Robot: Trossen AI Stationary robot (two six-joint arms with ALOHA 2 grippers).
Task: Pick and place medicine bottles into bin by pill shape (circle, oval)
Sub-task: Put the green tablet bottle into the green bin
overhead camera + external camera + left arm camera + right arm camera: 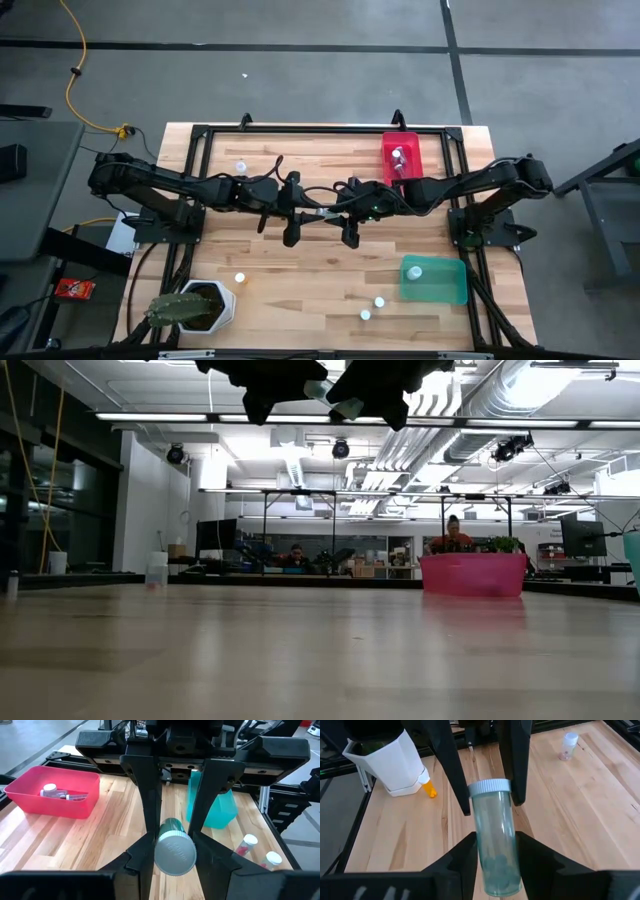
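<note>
clear-bodied medicine bottle [492,840] spans the table's centre, long axis three to nine o'clock, clamped at opposite ends by left gripper [172,852] and right gripper [492,855].

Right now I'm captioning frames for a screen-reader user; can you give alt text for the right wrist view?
Two dark grippers meet on one clear plastic medicine bottle with a white ribbed cap, held above a light wooden table. A white plant pot, a small orange bottle and another small white-capped bottle stand behind.
</note>
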